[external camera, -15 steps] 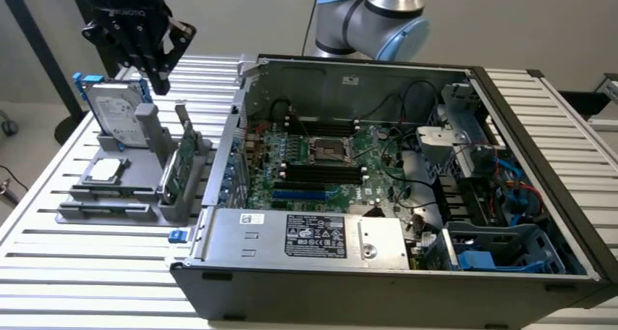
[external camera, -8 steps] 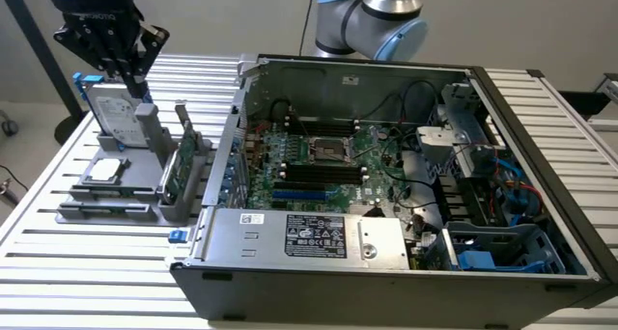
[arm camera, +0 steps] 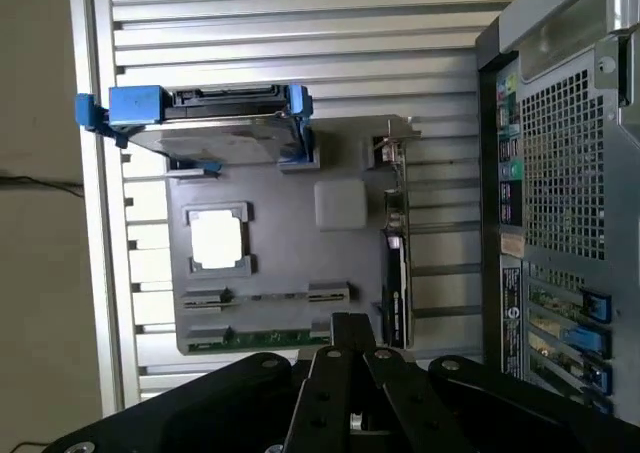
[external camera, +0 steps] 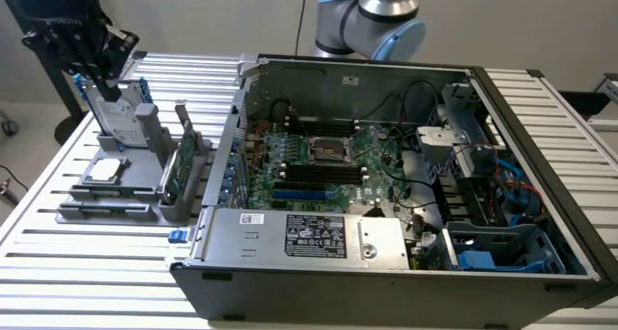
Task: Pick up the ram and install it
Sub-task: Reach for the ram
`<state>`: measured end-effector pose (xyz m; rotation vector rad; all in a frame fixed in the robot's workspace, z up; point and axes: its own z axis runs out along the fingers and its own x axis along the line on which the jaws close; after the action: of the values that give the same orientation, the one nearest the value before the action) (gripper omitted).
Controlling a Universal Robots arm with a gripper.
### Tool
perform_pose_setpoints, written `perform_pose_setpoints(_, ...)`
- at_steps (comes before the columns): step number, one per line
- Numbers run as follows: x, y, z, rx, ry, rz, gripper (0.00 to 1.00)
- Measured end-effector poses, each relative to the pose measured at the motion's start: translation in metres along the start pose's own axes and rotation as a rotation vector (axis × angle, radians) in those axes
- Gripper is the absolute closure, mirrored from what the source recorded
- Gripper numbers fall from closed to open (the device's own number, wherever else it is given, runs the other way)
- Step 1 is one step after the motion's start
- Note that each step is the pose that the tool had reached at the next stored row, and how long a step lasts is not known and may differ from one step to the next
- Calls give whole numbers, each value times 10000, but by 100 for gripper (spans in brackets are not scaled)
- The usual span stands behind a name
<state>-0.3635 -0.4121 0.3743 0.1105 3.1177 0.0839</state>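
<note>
The grey arm (external camera: 372,19) bends at the far side, and its black gripper (external camera: 113,91) hangs on the exterior view's left, pointing down, closed tight.

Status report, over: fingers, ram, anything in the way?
Fingers shut, holding nothing, above the parts holder. Ram lies in the holder, not yet picked. Expansion card stands near one end.
</note>
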Motion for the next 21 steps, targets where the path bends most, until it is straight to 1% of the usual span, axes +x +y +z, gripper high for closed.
perform_pose_setpoints(6, 273, -36, 39, 14, -1, -1, 89)
perform_pose_setpoints(9, 376, -53, 56, 22, -2, -1, 89)
perform_pose_setpoints(11, 391, -92, 57, 24, 0, -4, 89)
perform_pose_setpoints(17, 380, -259, 64, 23, 7, -47, 89)
perform_pose_setpoints(19, 378, -285, 77, 23, 16, -102, 89)
perform_pose_setpoints(21, 376, -290, 95, 40, 55, -197, 89)
